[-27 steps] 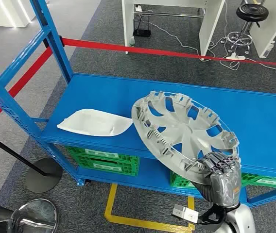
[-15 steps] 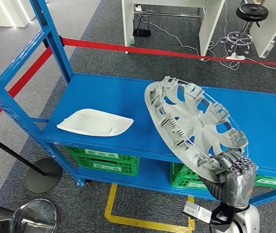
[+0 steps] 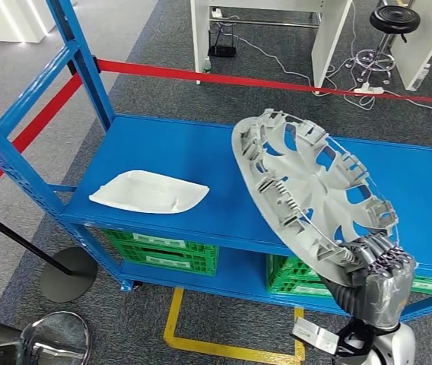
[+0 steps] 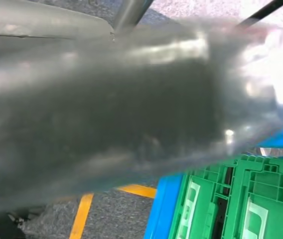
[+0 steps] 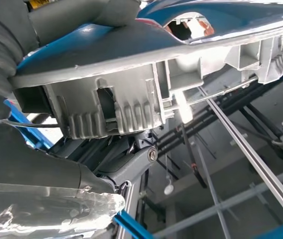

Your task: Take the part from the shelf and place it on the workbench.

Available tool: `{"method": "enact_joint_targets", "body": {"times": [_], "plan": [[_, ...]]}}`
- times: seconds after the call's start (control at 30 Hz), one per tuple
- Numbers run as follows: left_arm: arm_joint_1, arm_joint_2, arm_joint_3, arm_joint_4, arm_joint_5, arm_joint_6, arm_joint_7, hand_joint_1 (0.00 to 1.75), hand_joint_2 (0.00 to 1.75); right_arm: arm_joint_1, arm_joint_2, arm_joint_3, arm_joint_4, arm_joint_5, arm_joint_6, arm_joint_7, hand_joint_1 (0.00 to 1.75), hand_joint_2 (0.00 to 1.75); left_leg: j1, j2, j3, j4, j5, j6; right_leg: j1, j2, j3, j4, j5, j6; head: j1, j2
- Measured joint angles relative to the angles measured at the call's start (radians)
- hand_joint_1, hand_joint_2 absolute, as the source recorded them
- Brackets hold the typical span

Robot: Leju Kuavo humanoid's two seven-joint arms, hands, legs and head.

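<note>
A silver-grey wheel cover (image 3: 311, 190) is tilted steeply above the blue shelf (image 3: 173, 152), its ribbed back side facing me. My right hand (image 3: 380, 277) grips its lower rim at the bottom right, in front of the shelf's edge. In the right wrist view the cover's clipped rim (image 5: 132, 99) lies across my right hand (image 5: 4, 59). A flat white plastic part (image 3: 147, 192) lies on the shelf's left half. A blurred grey mass, my left hand (image 4: 94, 99), shows in the left wrist view; how its fingers stand is unclear.
Green crates (image 3: 162, 251) sit on the lower shelf level, also green crates (image 4: 245, 199) up close. A red barrier tape (image 3: 259, 81) runs behind the shelf, and a round stanchion base (image 3: 67, 274) stands at the left. Yellow floor marking (image 3: 173, 319) lies in front.
My right hand has moved to the right and slightly down with the wheel cover, which has tilted more steeply and shifted right over the shelf. The white part has stayed put.
</note>
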Motion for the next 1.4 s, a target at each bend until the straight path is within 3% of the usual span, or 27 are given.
{"method": "enact_joint_targets", "body": {"times": [0.23, 0.5, 0.6, 0.63, 0.67, 0.73, 0.77, 0.8, 0.83, 0.87, 0.93, 0.97, 1.0, 1.1, 1.13, 1.2, 1.27, 1.3, 1.33, 1.4], "plan": [[-0.003, 0.000, -0.007, 0.000, -0.101, 0.011, -0.091, 0.00, 1.75, 0.005, 0.000, -0.005, -0.085, 0.044, 0.000, 0.000, 1.75, 1.75, 0.000, 0.000, 0.000, 0.000, 0.000, 0.000, 0.000, 0.000, 0.000, 0.000, 0.000, 0.000, 0.000, 0.000], [-0.007, 0.001, -0.011, 0.000, -0.122, 0.001, -0.118, 0.00, 1.75, 0.018, 0.000, -0.005, -0.128, 0.026, 0.000, 0.000, 1.75, 1.75, -0.001, 0.000, 0.000, 0.002, 0.000, 0.001, -0.002, 0.000, 0.000, -0.002, 0.002, 0.002, 0.000, 0.000], [-0.011, 0.002, -0.017, -0.002, -0.128, 0.018, -0.136, 0.00, 1.75, 0.022, -0.002, 0.002, -0.132, -0.069, -0.001, 0.000, 1.75, 1.75, 0.001, 0.002, 0.006, -0.015, 0.013, 0.014, -0.003, 0.001, 0.001, -0.011, 0.008, 0.015, 0.000, 0.000], [-0.013, 0.002, -0.020, -0.003, -0.130, 0.026, -0.143, 0.00, 1.75, 0.024, -0.004, 0.006, -0.131, -0.092, -0.003, 0.000, 1.75, 1.75, 0.005, 0.004, 0.010, -0.027, 0.020, 0.018, -0.002, 0.001, -0.006, 0.002, -0.004, 0.019, 0.000, 0.000], [-0.016, 0.003, -0.024, -0.004, -0.133, 0.033, -0.149, 0.00, 1.75, 0.027, -0.007, 0.009, -0.131, -0.106, -0.004, 0.000, 1.75, 1.75, 0.009, 0.006, 0.014, -0.037, 0.026, 0.019, -0.002, 0.001, -0.021, 0.035, -0.028, 0.024, 0.002, 0.000], [-0.019, 0.003, -0.031, -0.005, -0.140, 0.043, -0.156, 0.00, 1.75, 0.037, -0.015, 0.015, -0.131, -0.124, -0.005, -0.001, 1.75, 1.75, 0.014, 0.012, 0.016, -0.042, 0.029, 0.020, -0.009, 0.000, -0.074, 0.162, -0.094, 0.034, 0.003, 0.000], [-0.020, 0.003, -0.034, -0.005, -0.144, 0.047, -0.158, 0.00, 1.75, 0.044, -0.020, 0.017, -0.131, -0.135, -0.005, -0.002, 1.75, 1.75, 0.016, 0.016, 0.016, -0.041, 0.029, 0.019, -0.014, 0.000, -0.102, 0.226, -0.117, 0.041, 0.004, 0.000], [-0.021, 0.003, -0.037, -0.005, -0.148, 0.051, -0.160, 0.00, 1.75, 0.052, -0.025, 0.018, -0.131, -0.144, -0.005, -0.002, 1.75, 1.75, 0.018, 0.020, 0.016, -0.041, 0.029, 0.017, -0.019, -0.001, -0.118, 0.263, -0.123, 0.047, 0.004, 0.000], [-0.021, 0.003, -0.040, -0.005, -0.153, 0.054, -0.162, 0.00, 1.75, 0.059, -0.028, 0.018, -0.131, -0.150, -0.005, -0.002, 1.75, 1.75, 0.023, 0.025, 0.016, -0.039, 0.029, 0.012, -0.024, -0.003, -0.115, 0.261, -0.107, 0.055, 0.004, 0.000], [-0.022, 0.003, -0.041, -0.005, -0.157, 0.057, -0.164, 0.00, 1.75, 0.065, -0.031, 0.018, -0.131, -0.153, -0.005, -0.002, 1.75, 1.75, 0.029, 0.030, 0.016, -0.036, 0.027, 0.005, -0.031, -0.009, -0.092, 0.216, -0.074, 0.064, 0.003, 0.000], [-0.022, 0.005, -0.043, -0.005, -0.163, 0.060, -0.168, 0.00, 1.75, 0.070, -0.035, 0.018, -0.132, -0.154, -0.005, -0.002, 1.75, 1.75, 0.037, 0.041, 0.013, -0.020, 0.017, -0.016, -0.038, -0.034, -0.021, 0.084, -0.020, 0.085, 0.008, 0.000], [-0.023, 0.006, -0.044, -0.006, -0.165, 0.060, -0.169, 0.00, 1.75, 0.072, -0.036, 0.018, -0.134, -0.154, -0.005, -0.001, 1.75, 1.75, 0.037, 0.046, 0.010, -0.009, 0.012, -0.026, -0.040, -0.041, 0.002, 0.044, -0.009, 0.085, 0.012, 0.000], [-0.024, 0.007, -0.045, -0.007, -0.167, 0.061, -0.170, 0.00, 1.75, 0.074, -0.037, 0.018, -0.137, -0.153, -0.005, -0.001, 1.75, 1.75, 0.035, 0.050, 0.007, 0.001, 0.008, -0.033, -0.040, -0.043, 0.010, 0.028, -0.011, 0.077, 0.015, 0.000], [-0.028, 0.009, -0.047, -0.008, -0.175, 0.062, -0.171, 0.00, 1.75, 0.087, -0.038, 0.014, -0.147, -0.146, -0.005, 0.000, 1.75, 1.75, 0.033, 0.057, -0.002, 0.017, 0.001, -0.046, -0.044, -0.019, -0.014, 0.048, -0.018, 0.039, 0.009, 0.000], [-0.028, 0.009, -0.048, -0.008, -0.177, 0.062, -0.171, 0.00, 1.75, 0.091, -0.038, 0.012, -0.151, -0.143, -0.005, 0.000, 1.75, 1.75, 0.034, 0.056, -0.009, 0.029, -0.014, -0.050, -0.043, -0.011, -0.023, 0.052, -0.015, 0.031, 0.006, 0.000], [-0.030, 0.010, -0.051, -0.008, -0.179, 0.062, -0.170, 0.00, 1.75, 0.095, -0.038, 0.010, -0.161, -0.139, -0.005, 0.000, 1.75, 1.75, 0.033, 0.042, -0.042, 0.111, -0.084, -0.052, -0.041, 0.003, -0.040, 0.052, -0.003, 0.014, 0.003, 0.000], [-0.032, 0.010, -0.053, -0.007, -0.179, 0.062, -0.167, 0.00, 1.75, 0.100, -0.038, 0.008, -0.171, -0.136, -0.005, 0.000, 1.75, 1.75, 0.031, 0.030, -0.092, 0.243, -0.161, -0.045, -0.034, 0.019, -0.059, 0.052, 0.011, 0.002, 0.000, 0.000], [-0.033, 0.011, -0.053, -0.006, -0.179, 0.062, -0.164, 0.00, 1.75, 0.103, -0.038, 0.008, -0.175, -0.135, -0.005, 0.000, 1.75, 1.75, 0.029, 0.027, -0.106, 0.287, -0.178, -0.040, -0.029, 0.027, -0.069, 0.052, 0.017, -0.001, 0.000, 0.000], [-0.033, 0.011, -0.054, -0.005, -0.179, 0.062, -0.160, 0.00, 1.75, 0.107, -0.038, 0.007, -0.179, -0.134, -0.005, 0.000, 1.75, 1.75, 0.026, 0.025, -0.104, 0.299, -0.175, -0.031, -0.025, 0.037, -0.077, 0.052, 0.024, -0.002, 0.000, 0.000], [-0.035, 0.011, -0.055, -0.004, -0.178, 0.062, -0.152, 0.00, 1.75, 0.113, -0.038, 0.006, -0.188, -0.130, -0.005, 0.000, 1.75, 1.75, 0.015, 0.008, -0.046, 0.211, -0.126, -0.006, -0.016, 0.060, -0.094, 0.052, 0.040, -0.003, 0.000, 0.000]]}}
